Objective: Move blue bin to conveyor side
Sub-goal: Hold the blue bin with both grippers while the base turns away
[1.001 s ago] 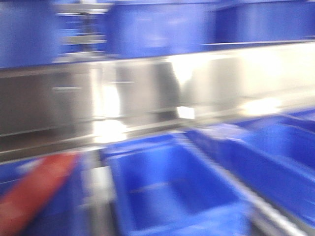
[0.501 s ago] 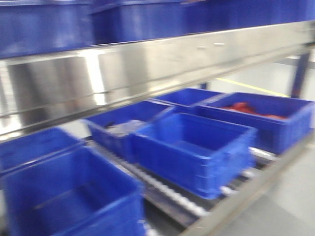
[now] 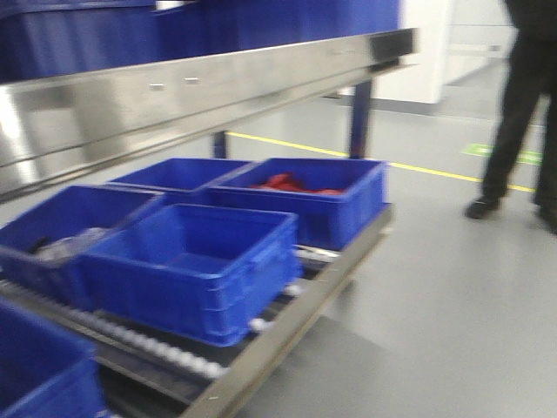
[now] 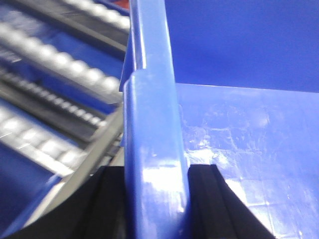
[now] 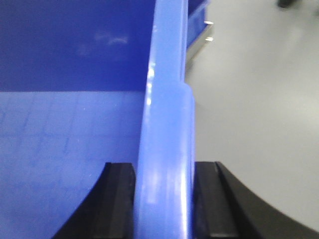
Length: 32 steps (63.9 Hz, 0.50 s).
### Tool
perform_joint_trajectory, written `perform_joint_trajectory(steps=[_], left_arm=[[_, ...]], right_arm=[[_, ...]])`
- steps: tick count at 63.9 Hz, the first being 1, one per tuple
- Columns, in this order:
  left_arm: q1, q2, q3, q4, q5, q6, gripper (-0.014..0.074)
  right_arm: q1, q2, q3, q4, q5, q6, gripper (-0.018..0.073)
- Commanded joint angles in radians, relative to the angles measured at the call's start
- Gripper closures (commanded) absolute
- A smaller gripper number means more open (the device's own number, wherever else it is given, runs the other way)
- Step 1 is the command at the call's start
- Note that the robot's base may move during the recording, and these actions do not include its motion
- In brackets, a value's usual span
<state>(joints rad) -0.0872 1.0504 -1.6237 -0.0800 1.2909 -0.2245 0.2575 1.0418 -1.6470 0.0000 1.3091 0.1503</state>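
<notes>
Floor (image 3: pixel 435 296): grey and crossed by a yellow line. A person (image 3: pixel 522 96) is standing at the far right, with only the legs showing.

Rack (image 3: pixel 287 318): a steel rail (image 3: pixel 174 96) is running above and rollers (image 4: pixel 75 69) are lying below. Several stored bins (image 3: pixel 200 261) are sitting on the rollers, one carrying something red.

Blue bin (image 4: pixel 239 149): hanging between the two pincers, close in front of the robot. The rollers are lying at its left and bare floor at its right. The blue corner at the lower left of the front view is possibly this bin, but it is too cropped to tell. The inside is looking empty as far as it shows.

Handling: the walls are stiff and glossy, so likely slippery. It is probably light while empty, but bulky. The thick rim (image 5: pixel 164 124) on opposite walls is offering the best hold, and keeping it level is advisable.

Left pincer (image 4: pixel 155 172): clamping the rim, with one black finger on each face.

Right pincer (image 5: pixel 163 169): clamping the opposite rim likewise.

Conveyor: showing in the front and left wrist views.
</notes>
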Motion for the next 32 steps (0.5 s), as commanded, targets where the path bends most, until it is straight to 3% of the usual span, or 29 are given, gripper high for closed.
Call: perform_joint_trajectory(steps=[1, 32], left_arm=[[0.0, -0.02, -0.017, 0.038, -0.084, 0.01, 0.0615], [0.0, -0.02, -0.017, 0.038, -0.084, 0.01, 0.0615]], right_arm=[[-0.005, -0.019, -0.015, -0.072, -0.088, -0.017, 0.064], [-0.005, -0.019, -0.015, -0.072, -0.088, -0.017, 0.064]])
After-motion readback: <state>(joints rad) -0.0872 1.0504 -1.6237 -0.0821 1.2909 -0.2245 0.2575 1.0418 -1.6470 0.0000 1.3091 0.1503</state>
